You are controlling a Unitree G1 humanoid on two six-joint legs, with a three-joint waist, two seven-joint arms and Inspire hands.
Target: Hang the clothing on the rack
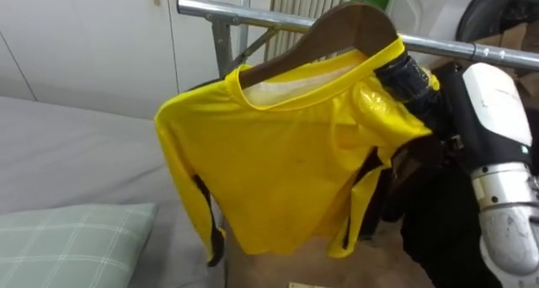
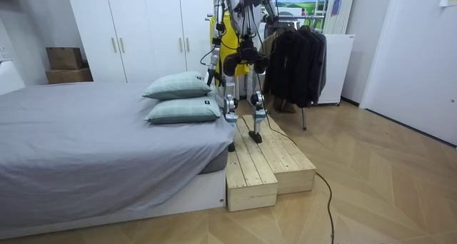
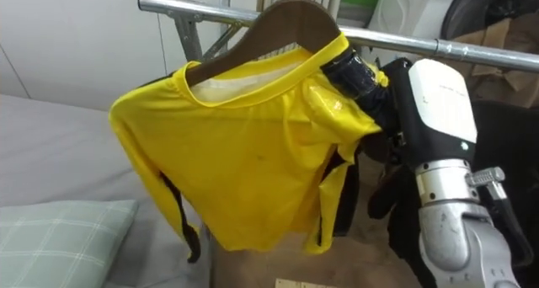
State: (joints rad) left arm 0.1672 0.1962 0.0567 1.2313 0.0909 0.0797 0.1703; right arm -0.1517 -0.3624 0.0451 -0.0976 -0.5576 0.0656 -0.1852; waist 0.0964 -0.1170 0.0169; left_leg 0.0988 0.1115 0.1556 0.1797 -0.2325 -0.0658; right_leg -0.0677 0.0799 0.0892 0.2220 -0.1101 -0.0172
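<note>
The yellow shirt point(image 1: 278, 162) sits on a wooden hanger point(image 1: 337, 31), tilted, just in front of the rack's metal rail point(image 1: 244, 17). My right hand point(image 1: 410, 74) is at the hanger's right end, its dark fingers closed at the shirt's shoulder. Dark coats point(image 2: 296, 62) hang further right along the rail. My left hand point(image 2: 210, 75) hangs well below the rail, and I can't tell how its fingers stand.
</note>
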